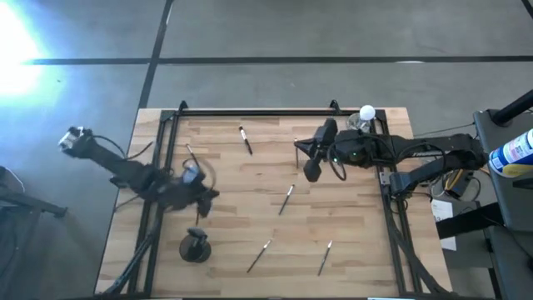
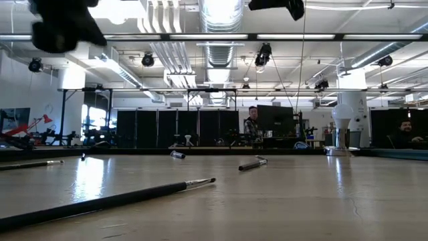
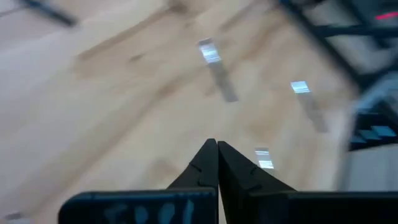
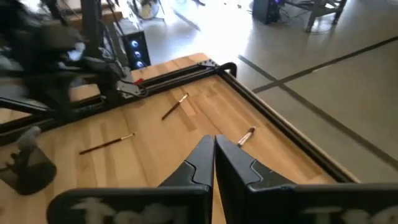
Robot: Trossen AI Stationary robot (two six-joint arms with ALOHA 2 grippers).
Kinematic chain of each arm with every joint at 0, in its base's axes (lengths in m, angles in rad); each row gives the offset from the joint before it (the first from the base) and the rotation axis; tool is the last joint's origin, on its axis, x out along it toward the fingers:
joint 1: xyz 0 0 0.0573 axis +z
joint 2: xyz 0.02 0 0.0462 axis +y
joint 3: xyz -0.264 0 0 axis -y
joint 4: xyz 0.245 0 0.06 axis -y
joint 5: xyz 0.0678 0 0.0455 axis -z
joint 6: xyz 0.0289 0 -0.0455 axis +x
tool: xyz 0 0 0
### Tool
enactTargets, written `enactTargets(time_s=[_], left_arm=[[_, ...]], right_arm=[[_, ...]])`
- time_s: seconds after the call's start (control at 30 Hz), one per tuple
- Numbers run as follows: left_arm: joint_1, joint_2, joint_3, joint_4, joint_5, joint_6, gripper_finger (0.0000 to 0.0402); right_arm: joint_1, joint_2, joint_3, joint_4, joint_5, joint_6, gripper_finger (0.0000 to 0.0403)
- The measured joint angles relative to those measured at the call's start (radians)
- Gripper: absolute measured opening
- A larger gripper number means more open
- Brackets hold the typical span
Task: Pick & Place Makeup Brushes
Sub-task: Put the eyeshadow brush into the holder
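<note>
Pale wooden tabletop (image 1: 250, 179) carries scattered thin dark-handled makeup brushes with silvery ends; the middle one (image 1: 286, 199) lies on a slant, tip toward the far right. Right gripper (image 1: 311, 171), fingers pressed together and empty, hangs just beyond it, likely the nearer arm. Left gripper (image 1: 201, 200), also closed on nothing, sits near the dark round cup (image 1: 196, 247)

A pale wooden slatted table (image 1: 250, 192) carries thin dark makeup brushes (image 1: 286, 199) scattered from centre toward six o'clock. A dark round cup (image 1: 196, 247) sits at seven o'clock, a white ball (image 1: 366, 112) at one.
</note>
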State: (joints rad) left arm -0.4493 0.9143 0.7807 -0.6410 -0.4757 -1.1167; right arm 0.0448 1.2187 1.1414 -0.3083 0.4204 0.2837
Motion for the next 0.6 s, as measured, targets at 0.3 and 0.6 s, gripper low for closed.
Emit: enactTargets(time_s=[0.3,0.6], left_arm=[[0.425,0.019,-0.167,-0.058,0.241,-0.060,0.0000],[0.475,0.042,-0.292,-0.066,0.337,-0.215,0.0045]], right_arm=[[0.001,-0.188,-0.229,0.111,-0.012,0.104,0.0008],[0.000,-0.299,-0.312,0.114,-0.010,0.107,0.0008]])
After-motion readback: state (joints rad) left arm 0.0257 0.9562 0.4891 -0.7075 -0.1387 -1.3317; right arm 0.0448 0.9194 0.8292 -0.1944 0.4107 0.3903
